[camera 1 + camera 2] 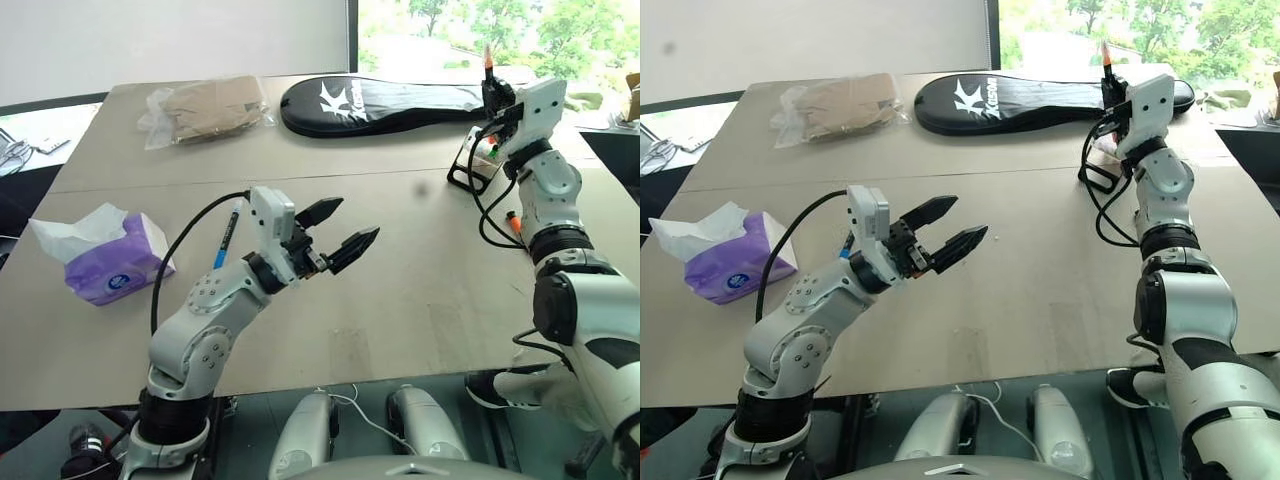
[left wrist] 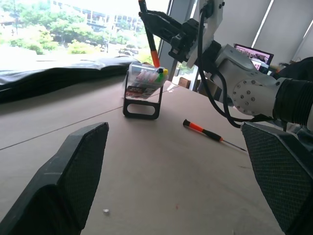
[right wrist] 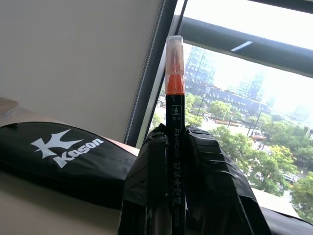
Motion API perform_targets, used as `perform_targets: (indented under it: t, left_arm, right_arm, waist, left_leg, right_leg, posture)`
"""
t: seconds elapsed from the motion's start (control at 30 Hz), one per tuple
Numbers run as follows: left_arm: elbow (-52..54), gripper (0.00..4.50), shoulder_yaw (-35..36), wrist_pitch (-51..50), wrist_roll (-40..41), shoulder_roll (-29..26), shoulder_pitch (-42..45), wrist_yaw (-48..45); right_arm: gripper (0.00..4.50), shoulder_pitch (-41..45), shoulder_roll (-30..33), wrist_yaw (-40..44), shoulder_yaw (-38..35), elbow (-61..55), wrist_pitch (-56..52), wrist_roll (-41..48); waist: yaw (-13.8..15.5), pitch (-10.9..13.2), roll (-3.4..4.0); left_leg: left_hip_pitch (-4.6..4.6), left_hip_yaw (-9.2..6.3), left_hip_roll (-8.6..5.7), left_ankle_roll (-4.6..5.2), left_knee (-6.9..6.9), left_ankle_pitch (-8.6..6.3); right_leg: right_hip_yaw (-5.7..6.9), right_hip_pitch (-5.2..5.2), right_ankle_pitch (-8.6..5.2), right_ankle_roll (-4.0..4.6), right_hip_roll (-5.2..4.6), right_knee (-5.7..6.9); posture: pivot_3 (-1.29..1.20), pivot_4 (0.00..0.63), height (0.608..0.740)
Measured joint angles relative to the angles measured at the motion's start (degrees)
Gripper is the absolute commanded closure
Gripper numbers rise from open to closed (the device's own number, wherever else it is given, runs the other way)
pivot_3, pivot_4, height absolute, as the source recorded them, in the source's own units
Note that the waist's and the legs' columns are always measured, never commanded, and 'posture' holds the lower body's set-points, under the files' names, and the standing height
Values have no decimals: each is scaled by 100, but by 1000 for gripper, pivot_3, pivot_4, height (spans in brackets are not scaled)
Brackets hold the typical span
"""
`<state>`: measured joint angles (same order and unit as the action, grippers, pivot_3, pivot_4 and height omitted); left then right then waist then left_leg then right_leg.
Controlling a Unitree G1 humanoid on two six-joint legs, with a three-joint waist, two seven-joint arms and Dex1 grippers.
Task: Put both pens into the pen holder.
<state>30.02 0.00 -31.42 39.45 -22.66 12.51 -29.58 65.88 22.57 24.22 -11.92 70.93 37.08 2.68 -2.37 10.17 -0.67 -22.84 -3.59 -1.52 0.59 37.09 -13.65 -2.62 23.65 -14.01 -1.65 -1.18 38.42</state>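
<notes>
- Left gripper: lower centre of the head view, fingers spread wide, holding nothing, above the table.
- Tissue pack: purple, left edge, on the table.
- Orange-and-black screwdriver: lying on the table at right, near the pen holder.
- Right gripper: upper right, clamped on a black-barrelled, orange-capped pen, upright just above the holder.
- Racket bag: black, far edge.
- Plastic bag: far left.

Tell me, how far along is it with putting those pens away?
Some coloured items are in the pen holder already. The right gripper is shut on one pen, holding it above the holder. An orange-and-black screwdriver lies on the table. The left gripper hangs open.
</notes>
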Motion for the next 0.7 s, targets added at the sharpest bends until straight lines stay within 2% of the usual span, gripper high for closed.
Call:
perform_targets:
  t: [0.27, 0.43, 0.57, 0.7]
  left_arm:
    - [72, 0, 4, 131, -45, 0, -202, 11]
    - [72, 0, 28, 195, -122, -3, -357, 66]
    - [-25, 0, 31, 234, -353, 94, -307, 255]
    - [-463, 0, -68, 265, -739, 294, 225, 440]
  right_arm:
    - [4481, 7, -59, -90, -33, 175, 24, 3]
    - [4481, 66, -222, 284, -148, 75, -497, 332]
    - [4481, 62, -646, 603, -222, -1062, -1571, 900]
    - [4481, -619, -1173, 401, -17, -3908, -3867, 1773]
  waist:
    - [-2, 0, 0]
    - [-12, 0, 0]
    - [-11, 1, 2]
    - [85, -1, 3]
  left_leg:
    - [0, 1, 0, 0, 0, 0]
    - [2, 0, 2, 3, 0, -2]
    - [0, -2, 4, 11, 0, -7]
    - [-8, -29, 2, 18, 4, -11]
  right_leg:
    - [-1, 0, 0, 0, -1, 0]
    - [-2, 1, 0, 0, 1, 4]
    - [-1, 5, 0, 0, 0, 10]
    - [15, 4, 0, 1, -5, 8]
  posture:
    - [0, 150, 740]
    - [0, 150, 740]
    - [0, 150, 740]
    - [0, 150, 740]
